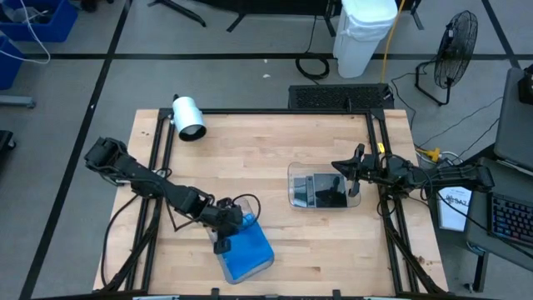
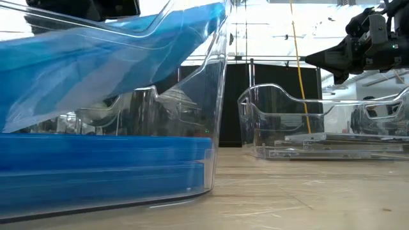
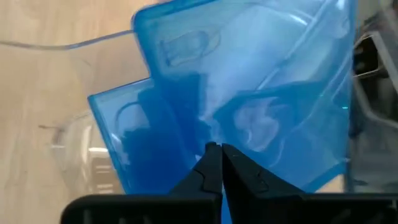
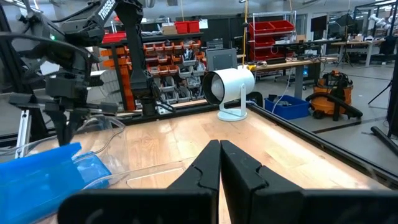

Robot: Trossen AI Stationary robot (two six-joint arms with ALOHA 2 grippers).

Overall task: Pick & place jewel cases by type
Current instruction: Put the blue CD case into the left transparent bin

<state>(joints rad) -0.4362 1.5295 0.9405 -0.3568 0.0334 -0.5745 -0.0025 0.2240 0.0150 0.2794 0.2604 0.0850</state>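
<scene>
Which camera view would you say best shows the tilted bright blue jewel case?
The left wrist view: the tilted bright blue jewel case fills it. The high view shows it small, the low view edge-on, the right wrist view distant.

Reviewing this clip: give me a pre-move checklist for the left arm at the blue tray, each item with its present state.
1. Left hand shut on the tilted blue jewel case: ok, fingertips pinch its edge.
2. Held case above the blue stack in the clear tray: ok.
3. Held case level for placing: not ok, it slants in the low view.
4. Right hand shut, holding nothing, away from the left arm's tray: ok.
5. Second tray holds no blue cases: ok, as far as the high view shows.
</scene>
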